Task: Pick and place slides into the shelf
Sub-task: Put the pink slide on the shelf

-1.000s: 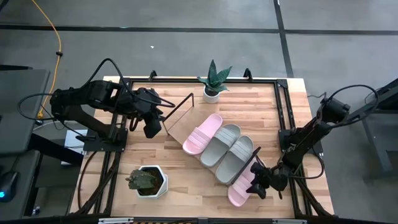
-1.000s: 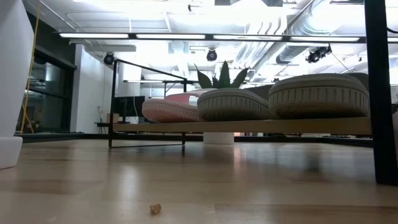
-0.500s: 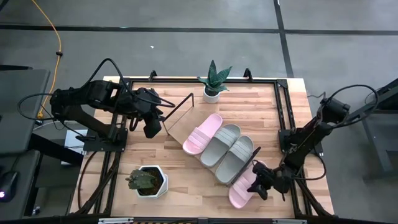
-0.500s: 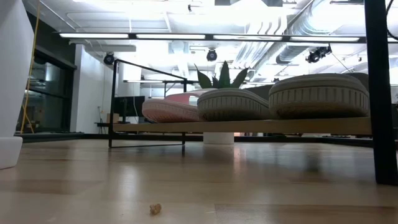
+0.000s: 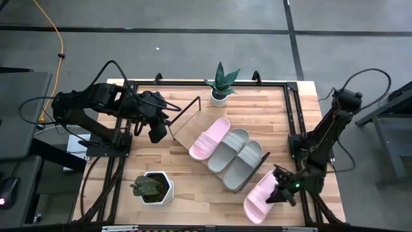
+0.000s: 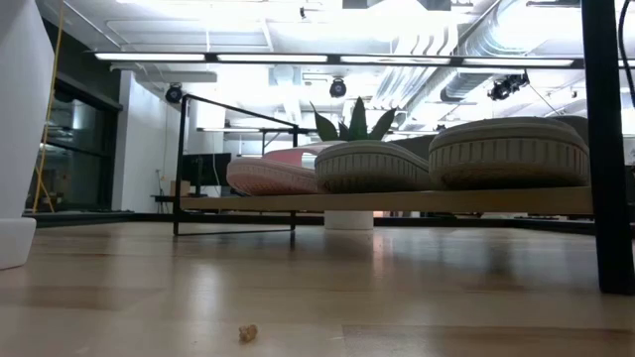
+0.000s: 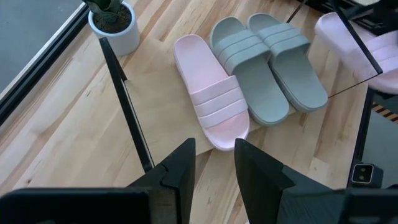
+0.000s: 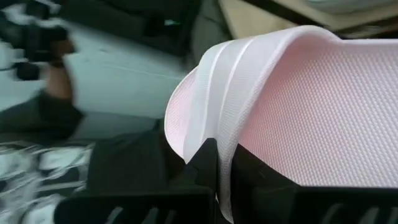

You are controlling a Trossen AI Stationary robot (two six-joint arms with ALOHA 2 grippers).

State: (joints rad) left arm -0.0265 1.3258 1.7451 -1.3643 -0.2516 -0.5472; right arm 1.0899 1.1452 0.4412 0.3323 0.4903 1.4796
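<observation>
1. Shelf (image 5: 193,132) sits at an angle across the middle of the butcher-block desk (image 5: 187,183), a light-wood board with thin black wire end frames.
2. Three slides lie side by side on the board: one pale pink slide (image 5: 210,138) at the end toward the left arm, then two grey slides (image 5: 235,156) next to it, each touching its neighbour.
3. Low view shows the same three on the board, soles toward the camera, pink sole (image 6: 271,176) farthest left, two grey soles (image 6: 507,152) to its right; board raised above the desk on its wire frames.
4. Fourth slide, second pink slide (image 5: 262,195), is off the shelf, just beyond the shelf's end frame near the desk's front right corner.
5. Right pincer (image 5: 284,191) is at that slide's outer edge, clenched on it; the right wrist view shows the two dark fingers (image 8: 205,163) pinching the thin pink edge of the sandal (image 8: 292,112), with its textured footbed filling much of the view.
6. Whether this slide rests on the desk or is lifted clear: cannot tell.
7. Left pincer (image 5: 156,125) hangs near the shelf's other end frame, fingers (image 7: 180,171) parted with a gap between them, holding nothing.
8. Snake plant in white pot (image 5: 221,87) stands at the desk's back edge; second plant in angular white pot (image 5: 151,187) sits near the front left.
</observation>
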